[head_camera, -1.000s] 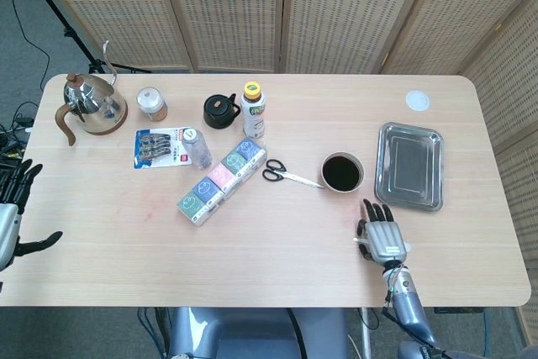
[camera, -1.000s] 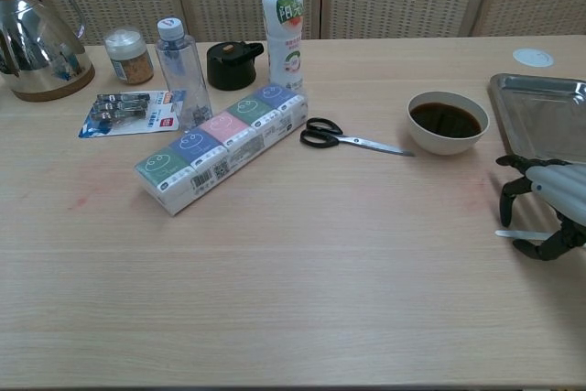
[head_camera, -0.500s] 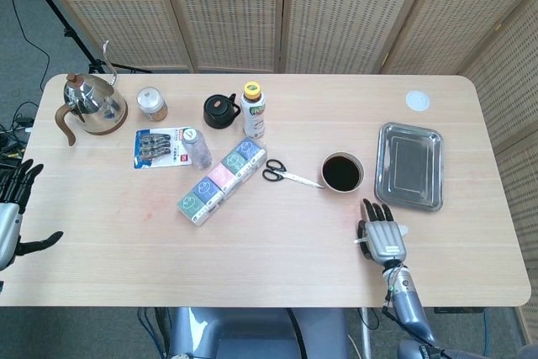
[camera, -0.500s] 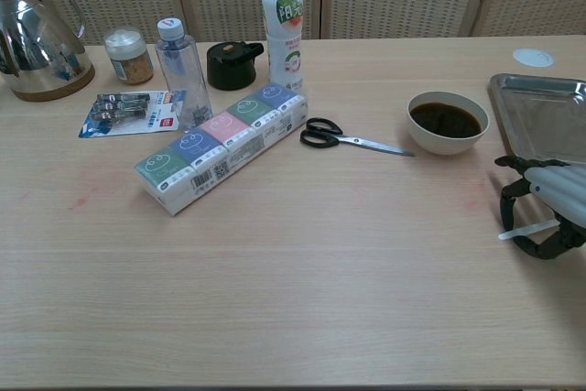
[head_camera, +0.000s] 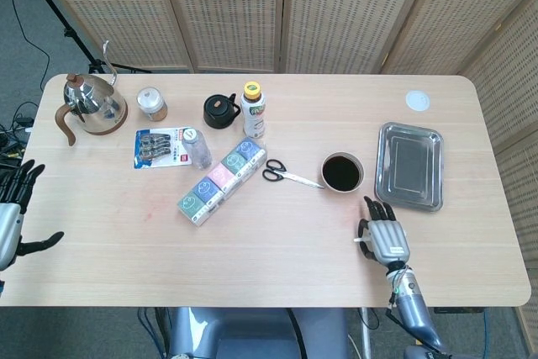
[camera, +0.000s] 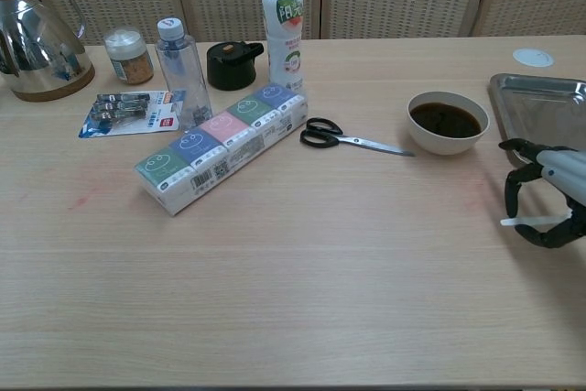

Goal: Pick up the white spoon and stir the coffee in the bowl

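From the head view, the bowl (head_camera: 342, 172) sits full of dark coffee (head_camera: 341, 173), beside a bare metal tray (head_camera: 409, 166). The right hand (head_camera: 383, 238) lies just below the bowl, fingers curled over the white spoon (head_camera: 359, 240). The left hand (head_camera: 12, 208) hangs open off the table's edge.

From the chest view, the bowl (camera: 447, 123) holds coffee (camera: 445, 119); the right hand (camera: 548, 204) grips the white spoon (camera: 531, 220), lifted clear of the table (camera: 293, 263).

The white spoon (camera: 533, 221) shows only a short handle stub in the chest view; its bowl end is hidden inside the right hand (camera: 552, 199) (itself cut by the frame edge). The left hand (head_camera: 12, 212) is cropped at the head view's left border. Print on the blister pack (head_camera: 160, 148) is too small to read.
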